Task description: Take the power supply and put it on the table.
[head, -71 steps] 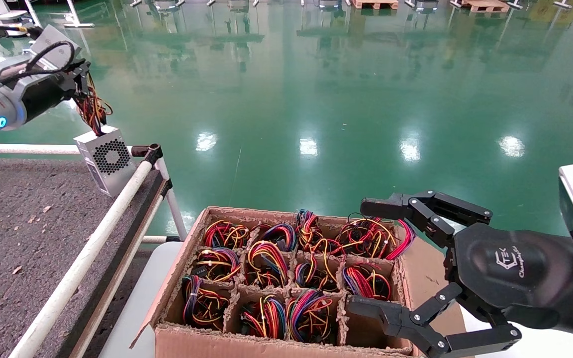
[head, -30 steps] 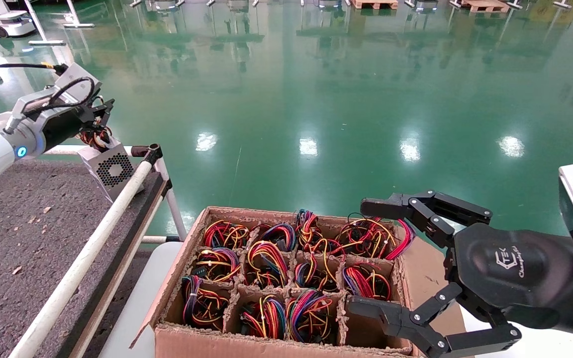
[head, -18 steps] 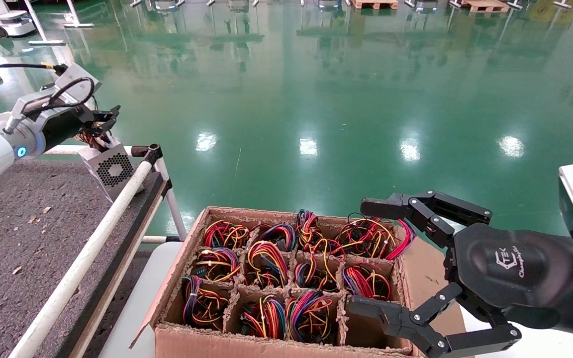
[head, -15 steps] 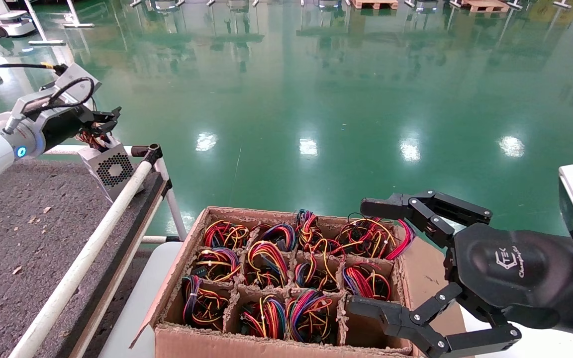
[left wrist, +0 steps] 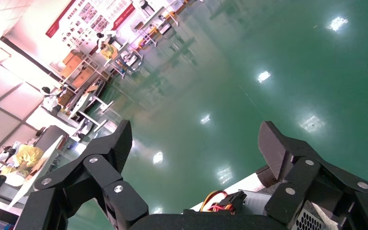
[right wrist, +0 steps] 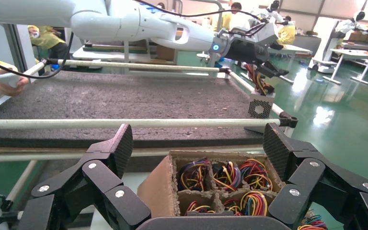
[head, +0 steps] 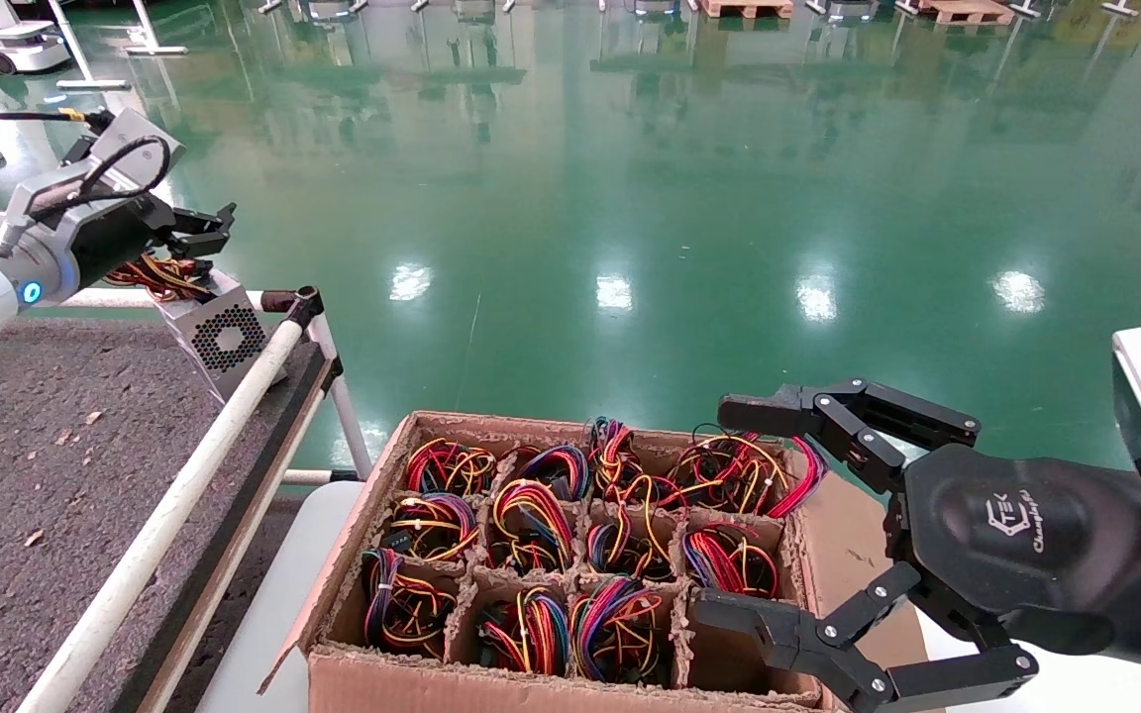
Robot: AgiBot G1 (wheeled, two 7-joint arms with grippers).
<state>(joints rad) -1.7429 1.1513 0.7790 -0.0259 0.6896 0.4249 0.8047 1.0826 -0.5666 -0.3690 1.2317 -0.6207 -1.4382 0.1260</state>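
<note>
Power supply sits at surface far corner, just below left tool, fingers apart, released. Right tool parked, spread wide.

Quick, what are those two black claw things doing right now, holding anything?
Left gripper: open, empty, just above the small silver-grey metal power supply on the dark grey speckled table.
Right gripper: open, empty.

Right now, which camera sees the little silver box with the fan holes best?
The head view: the power supply shows its whole fan grille, resting on the table by the rail. The right wrist view shows it small and far off. The left wrist view catches only a corner.
</note>
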